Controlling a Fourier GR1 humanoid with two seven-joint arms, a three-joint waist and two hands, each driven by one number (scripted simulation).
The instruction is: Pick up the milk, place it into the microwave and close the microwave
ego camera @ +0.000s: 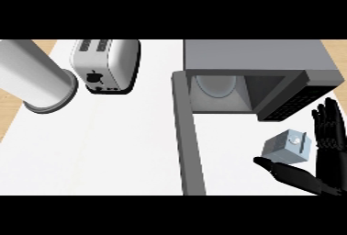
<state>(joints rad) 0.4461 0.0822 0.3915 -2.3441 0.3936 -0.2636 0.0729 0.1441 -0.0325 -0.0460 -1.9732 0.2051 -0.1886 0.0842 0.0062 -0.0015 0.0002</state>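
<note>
Milk (289, 147) at lower right, between thumb and fingers of right hand (324, 158), not gripped, still standing on white table (108, 147). Microwave (261, 69) at upper right, cavity open, glass plate (215, 86) inside. Open door (187, 137) down frame centre, left of carton. Toaster (107, 64) at top, grey cylinder (34, 75) at upper left, both well apart.
</note>
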